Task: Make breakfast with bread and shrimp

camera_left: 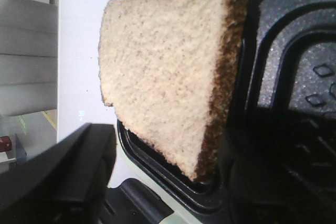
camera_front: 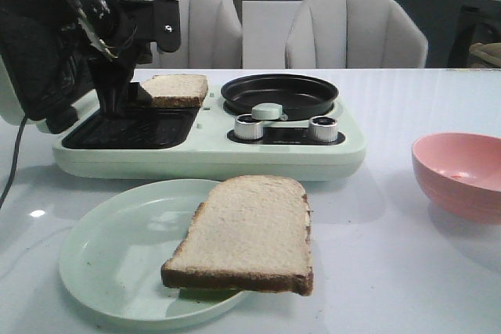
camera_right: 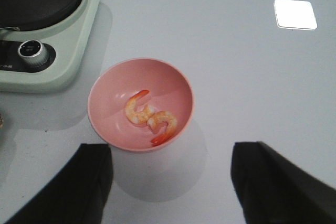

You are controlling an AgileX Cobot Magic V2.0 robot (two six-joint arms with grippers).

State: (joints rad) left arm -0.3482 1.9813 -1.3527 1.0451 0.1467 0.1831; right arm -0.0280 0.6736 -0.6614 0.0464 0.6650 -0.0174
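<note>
One bread slice rests tilted on the back rim of the black grill plate; the left wrist view shows this slice with a corner dipping into the plate. My left gripper hangs open just left of it, holding nothing; both fingers show. A second bread slice lies on the pale green plate. Two shrimp lie in the pink bowl. My right gripper is open above the table beside the bowl, outside the front view.
The mint-green breakfast maker has a round black pan and two knobs. Its open lid stands at the far left. The pink bowl sits at the right edge. Two chairs stand behind the table.
</note>
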